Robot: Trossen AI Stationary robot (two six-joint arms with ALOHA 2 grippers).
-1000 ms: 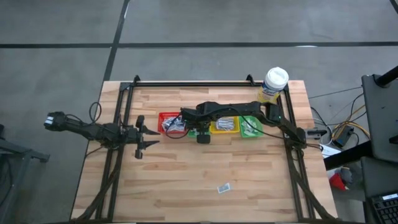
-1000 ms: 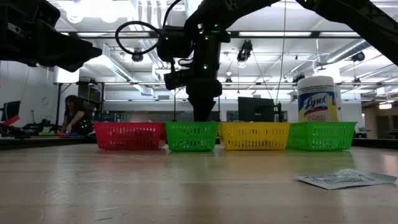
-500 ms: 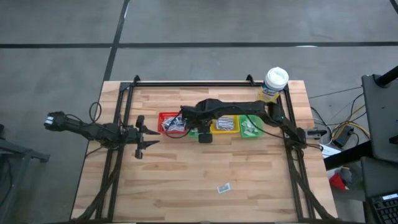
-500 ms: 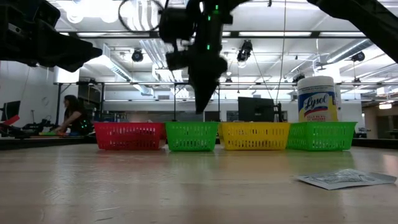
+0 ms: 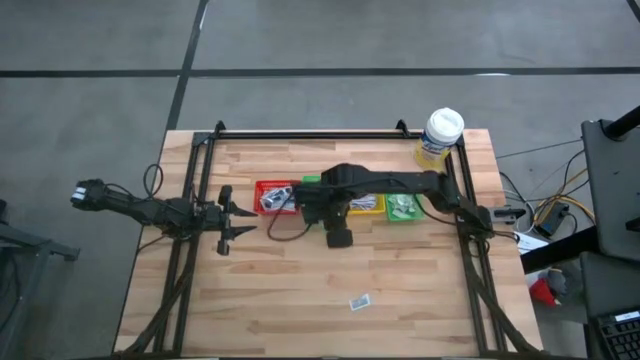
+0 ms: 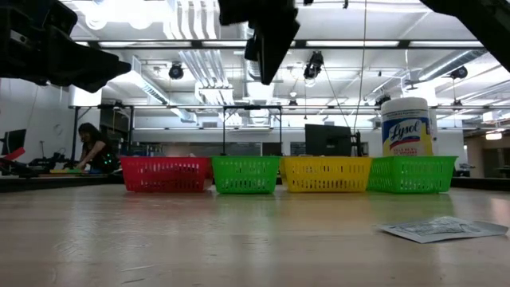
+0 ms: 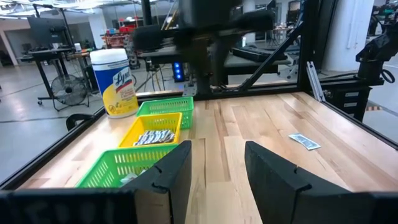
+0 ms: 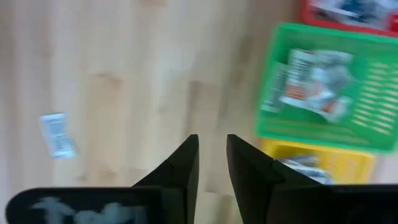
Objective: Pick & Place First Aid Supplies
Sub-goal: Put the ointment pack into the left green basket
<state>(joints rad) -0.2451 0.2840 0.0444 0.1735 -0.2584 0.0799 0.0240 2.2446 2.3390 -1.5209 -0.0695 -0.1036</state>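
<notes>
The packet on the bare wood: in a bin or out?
Out: the packet lies flat on bare table, apart from the bins.

You can read "Lysol" on the yellow label of the white-capped bottle (image 6: 406, 126); no other print is legible.

Grey concrete floor (image 5: 100, 100) with dark seams, bright ceiling lights (image 6: 187, 20), desks (image 7: 59, 59) and a fan (image 7: 61, 99) behind.

Four bins (image 5: 338, 202) in a row mid-table (bottle (image 5: 440, 136) behind); one packet (image 5: 360, 301) lies nearer.
</notes>
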